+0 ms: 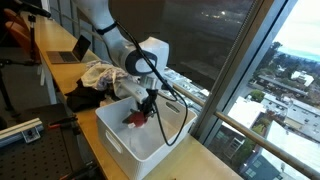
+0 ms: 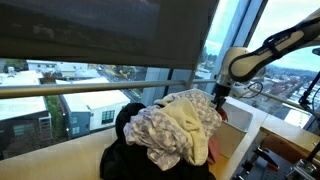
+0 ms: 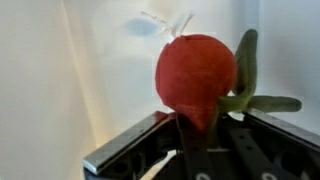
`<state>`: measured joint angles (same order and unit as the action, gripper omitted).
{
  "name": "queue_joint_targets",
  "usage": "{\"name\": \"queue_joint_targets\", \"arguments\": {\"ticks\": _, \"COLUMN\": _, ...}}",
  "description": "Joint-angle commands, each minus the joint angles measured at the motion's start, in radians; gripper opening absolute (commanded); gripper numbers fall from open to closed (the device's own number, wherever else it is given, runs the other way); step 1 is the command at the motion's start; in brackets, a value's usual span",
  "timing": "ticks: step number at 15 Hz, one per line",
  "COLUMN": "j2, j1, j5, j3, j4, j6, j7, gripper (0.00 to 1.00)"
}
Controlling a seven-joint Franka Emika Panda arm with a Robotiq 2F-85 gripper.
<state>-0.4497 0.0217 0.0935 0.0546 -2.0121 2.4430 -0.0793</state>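
Note:
A round red soft toy with green leaves fills the wrist view, lying against the white inside of a bin. My gripper has its dark jaws closed in on the toy's narrow lower end, which is pinched between them. In an exterior view the gripper reaches down into the white bin, with the red toy just below it. From the opposite side the gripper and arm show behind a heap of clothes; only a bit of the toy shows there.
A pile of crumpled clothes lies beside the bin on the wooden counter, and it fills the foreground in an exterior view. A laptop stands further along. Tall windows run close behind the counter.

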Motion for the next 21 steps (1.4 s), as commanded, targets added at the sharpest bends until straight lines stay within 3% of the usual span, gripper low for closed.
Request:
{"name": "queue_joint_targets", "arguments": {"ticks": 1, "j2": 0.099, "j1": -0.048, "j5": 0.022, "j3": -0.029, "j4": 0.028, "j6": -0.07, "j7": 0.026, "gripper": 0.03}}
{"name": "queue_joint_targets", "arguments": {"ticks": 9, "j2": 0.138, "j1": -0.234, "j5": 0.04, "j3": -0.17, "j4": 0.198, "j6": -0.223, "j7": 0.092, "gripper": 0.03}}
{"name": "queue_joint_targets", "arguments": {"ticks": 13, "j2": 0.088, "j1": -0.324, "j5": 0.077, "j3": -0.224, "j4": 0.328, "j6": -0.303, "j7": 0.117, "gripper": 0.03}}
{"name": "queue_joint_targets", "arguments": {"ticks": 17, "j2": 0.043, "j1": -0.36, "j5": 0.094, "j3": -0.232, "j4": 0.393, "j6": -0.355, "j7": 0.112, "gripper": 0.03}}
{"name": "queue_joint_targets", "arguments": {"ticks": 21, "j2": 0.005, "j1": -0.354, "j5": 0.083, "j3": -0.226, "j4": 0.431, "j6": -0.38, "j7": 0.103, "gripper": 0.03}}
